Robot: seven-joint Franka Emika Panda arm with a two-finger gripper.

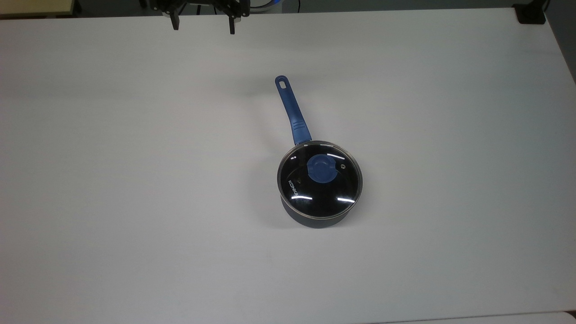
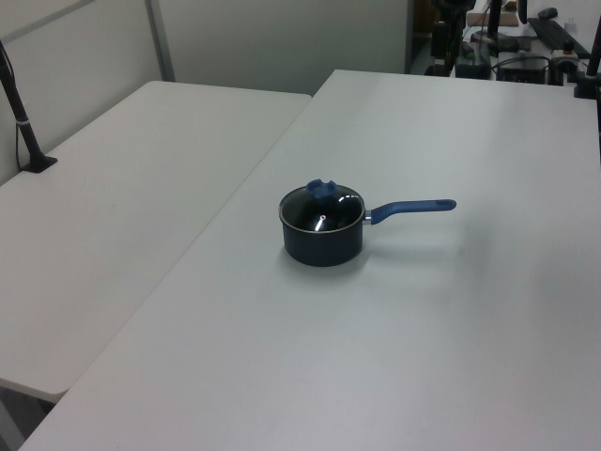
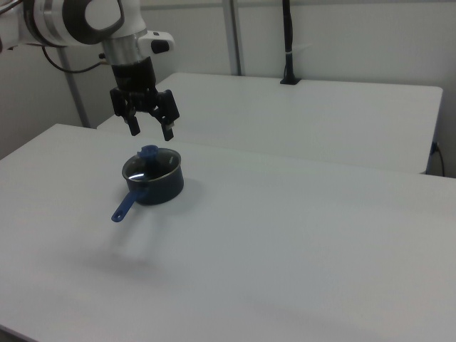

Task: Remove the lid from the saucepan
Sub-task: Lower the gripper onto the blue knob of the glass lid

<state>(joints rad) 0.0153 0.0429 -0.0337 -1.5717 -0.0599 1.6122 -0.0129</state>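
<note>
The saucepan (image 1: 315,216) is a small dark pot standing near the middle of the white table (image 1: 135,180), its long blue handle (image 1: 291,109) pointing toward the top view's upper edge. The clear glass lid (image 1: 319,189) with a blue knob (image 1: 320,169) rests flat on it. The pot also shows in the left view (image 2: 322,242) and in the right view (image 3: 160,189). My gripper (image 1: 203,24) hangs open at the top view's upper edge, well clear of the pan. In the right view the gripper (image 3: 151,130) is up in the air with nothing between its fingers.
A second white table (image 2: 113,216) adjoins on the left view's left, with a black post (image 2: 23,127) on it. A black mount (image 1: 531,13) sits at the table's corner in the top view's upper right.
</note>
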